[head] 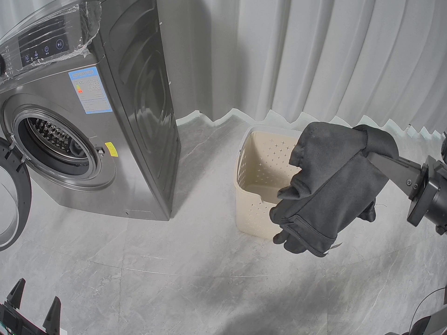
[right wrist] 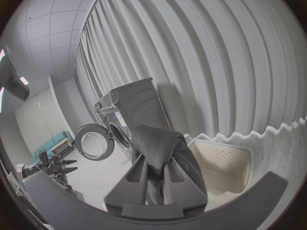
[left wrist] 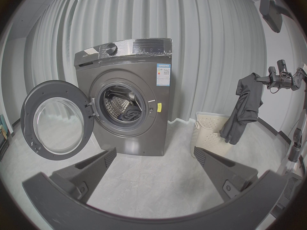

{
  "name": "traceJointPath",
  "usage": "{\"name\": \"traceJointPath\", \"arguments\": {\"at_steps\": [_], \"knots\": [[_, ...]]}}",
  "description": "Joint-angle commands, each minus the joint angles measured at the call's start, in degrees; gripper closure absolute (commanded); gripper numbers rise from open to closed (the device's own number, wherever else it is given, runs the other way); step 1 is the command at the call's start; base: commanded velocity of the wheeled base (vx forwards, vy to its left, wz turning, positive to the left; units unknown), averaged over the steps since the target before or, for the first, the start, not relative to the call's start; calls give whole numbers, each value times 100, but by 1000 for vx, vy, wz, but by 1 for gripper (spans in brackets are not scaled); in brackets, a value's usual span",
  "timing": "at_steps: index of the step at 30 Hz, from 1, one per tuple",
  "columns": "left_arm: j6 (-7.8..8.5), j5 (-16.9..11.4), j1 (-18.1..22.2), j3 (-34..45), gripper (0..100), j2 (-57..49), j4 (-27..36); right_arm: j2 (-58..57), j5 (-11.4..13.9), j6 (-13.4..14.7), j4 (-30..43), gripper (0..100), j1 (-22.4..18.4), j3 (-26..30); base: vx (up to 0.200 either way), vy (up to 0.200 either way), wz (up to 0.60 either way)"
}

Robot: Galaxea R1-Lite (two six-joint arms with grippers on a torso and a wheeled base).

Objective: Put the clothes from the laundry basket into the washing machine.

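A dark grey garment hangs folded over my right gripper, which is shut on its upper part, above the cream laundry basket. The right wrist view shows both fingers pinching the cloth, with the basket below looking empty. The grey washing machine stands to the left with its round door swung open. Another dark cloth lies in the drum. My left gripper is low at the near left, open, holding nothing, and faces the machine.
White curtains run along the back wall behind the machine and the basket. Bare grey marble floor stretches between the machine and the basket. The open door juts out to the machine's left side.
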Motion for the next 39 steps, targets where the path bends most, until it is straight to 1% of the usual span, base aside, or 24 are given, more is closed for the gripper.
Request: {"name": "traceJointPath", "arguments": {"at_steps": [1, 7, 17, 39], "knots": [[-18, -1, -1, 92, 0, -75, 6, 66, -2, 1, 2, 100, 57, 41, 0, 200, 0], [-18, -1, -1, 92, 0, -75, 6, 75, 24, 1, 2, 100, 65, 50, 0, 200, 0], [-26, -1, -1, 92, 0, -75, 6, 145, -20, 19, -25, 100, 57, 15, 0, 200, 0], [-18, -1, -1, 92, 0, -75, 6, 189, -20, 45, -33, 100, 57, 15, 0, 200, 0]]}}
